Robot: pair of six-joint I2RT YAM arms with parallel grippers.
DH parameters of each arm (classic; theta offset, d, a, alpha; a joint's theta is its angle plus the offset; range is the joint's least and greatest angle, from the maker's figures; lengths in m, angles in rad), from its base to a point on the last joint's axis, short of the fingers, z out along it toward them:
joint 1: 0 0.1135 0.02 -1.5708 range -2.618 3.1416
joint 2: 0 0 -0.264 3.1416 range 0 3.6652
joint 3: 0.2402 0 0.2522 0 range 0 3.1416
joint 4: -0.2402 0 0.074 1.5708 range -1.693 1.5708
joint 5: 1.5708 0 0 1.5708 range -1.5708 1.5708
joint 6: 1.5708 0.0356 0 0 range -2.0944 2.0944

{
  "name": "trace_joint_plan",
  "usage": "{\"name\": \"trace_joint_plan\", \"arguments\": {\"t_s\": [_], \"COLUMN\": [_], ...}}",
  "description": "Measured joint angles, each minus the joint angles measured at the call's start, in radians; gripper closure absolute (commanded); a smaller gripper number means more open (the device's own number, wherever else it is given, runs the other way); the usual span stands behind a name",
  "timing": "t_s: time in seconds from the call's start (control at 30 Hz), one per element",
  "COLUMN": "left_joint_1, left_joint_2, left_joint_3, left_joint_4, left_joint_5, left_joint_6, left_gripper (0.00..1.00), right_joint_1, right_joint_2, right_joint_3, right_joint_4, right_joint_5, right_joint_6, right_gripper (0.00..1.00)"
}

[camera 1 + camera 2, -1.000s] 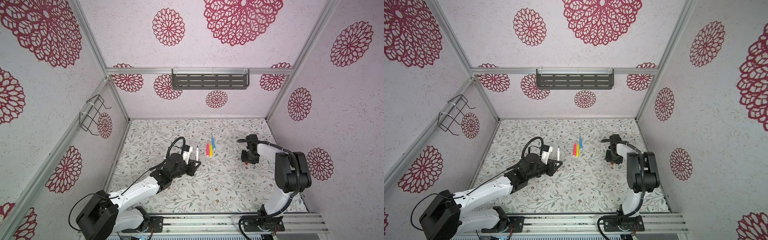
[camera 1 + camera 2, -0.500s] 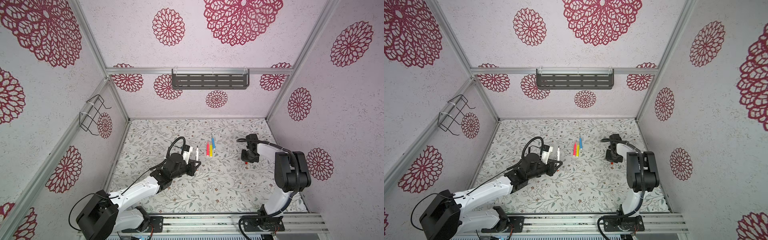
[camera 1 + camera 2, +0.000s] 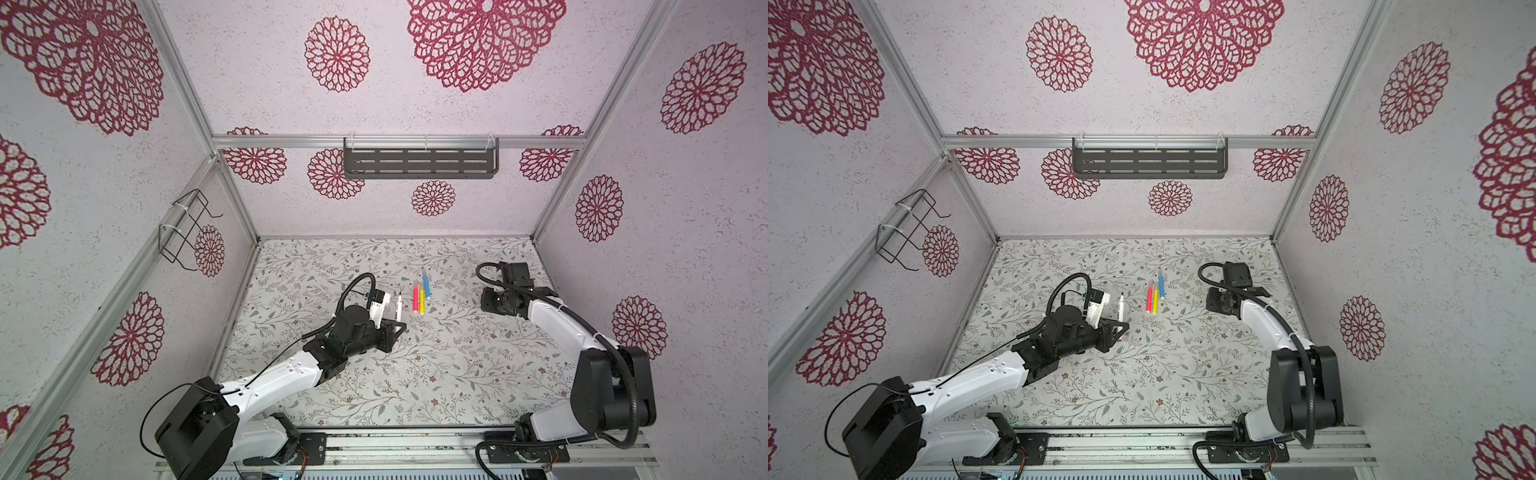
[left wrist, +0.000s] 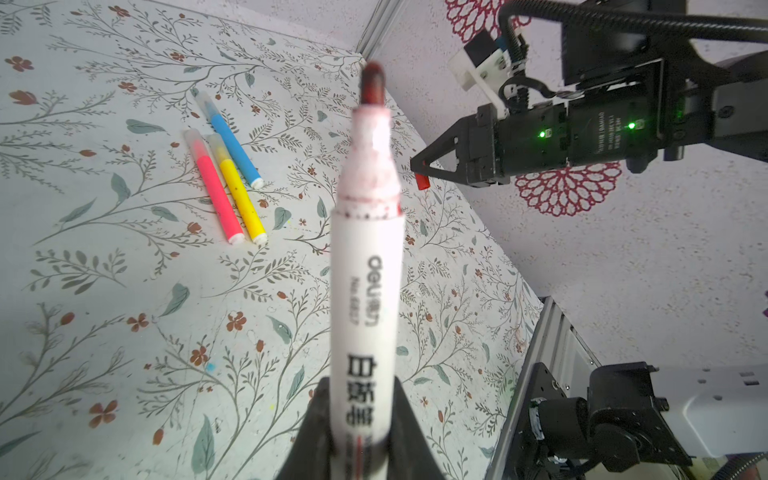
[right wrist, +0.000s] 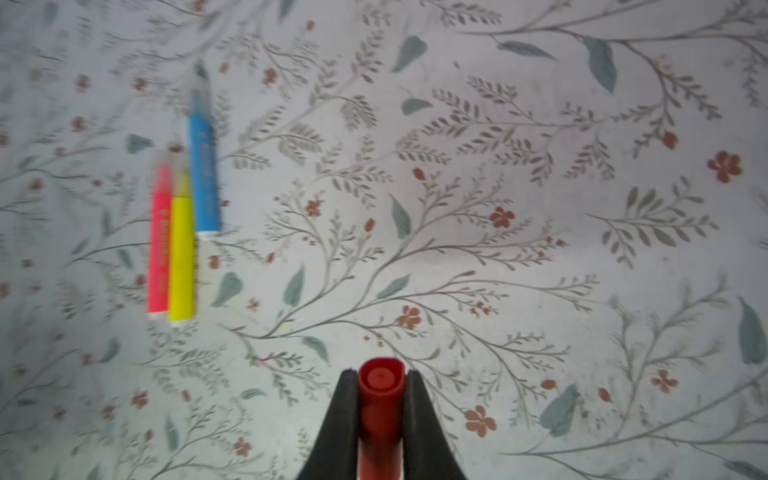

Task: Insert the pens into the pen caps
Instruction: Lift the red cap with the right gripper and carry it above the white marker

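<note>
A white pen (image 4: 365,266) with a red tip stands upright in my left gripper (image 4: 359,382), which is shut on its lower barrel; both top views show this pen (image 3: 399,306) (image 3: 1121,306) left of centre. My right gripper (image 5: 380,374) is shut on a red pen cap (image 5: 380,390), open end outward, held over the mat at the right (image 3: 492,303). The left wrist view shows that cap (image 4: 422,181) at the tips of the right gripper (image 4: 417,168). Pink (image 3: 415,297), yellow (image 3: 422,301) and blue (image 3: 426,286) pens lie side by side between the arms, with pale ends.
A floral mat (image 3: 415,374) covers the floor inside patterned walls. A dark slotted shelf (image 3: 419,163) hangs on the back wall and a wire basket (image 3: 187,228) on the left wall. An aluminium rail (image 3: 415,449) with both arm bases runs along the front.
My right gripper has shut on the red pen cap. The left arm keeps the white pen upright in the same place.
</note>
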Motion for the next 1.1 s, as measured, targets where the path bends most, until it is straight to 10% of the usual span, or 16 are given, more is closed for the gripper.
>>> {"name": "trace_joint_plan", "arguments": {"t_s": [0.43, 1.1], "left_joint_1": [-0.121, -0.17], "left_joint_2": [0.18, 0.226], "left_joint_3": [0.138, 0.207], "left_joint_4": [0.079, 0.141], "left_joint_5": [0.045, 0.064], "left_joint_6": [0.014, 0.023], "left_gripper": [0.99, 0.99], "right_joint_1": [0.06, 0.13], "right_joint_2": [-0.29, -0.413], "right_joint_3": [-0.045, -0.174], "right_joint_4": [0.261, 0.599], "right_joint_5": [-0.32, -0.471], "right_joint_6": [0.125, 0.328], "right_gripper": [0.94, 0.93]}}
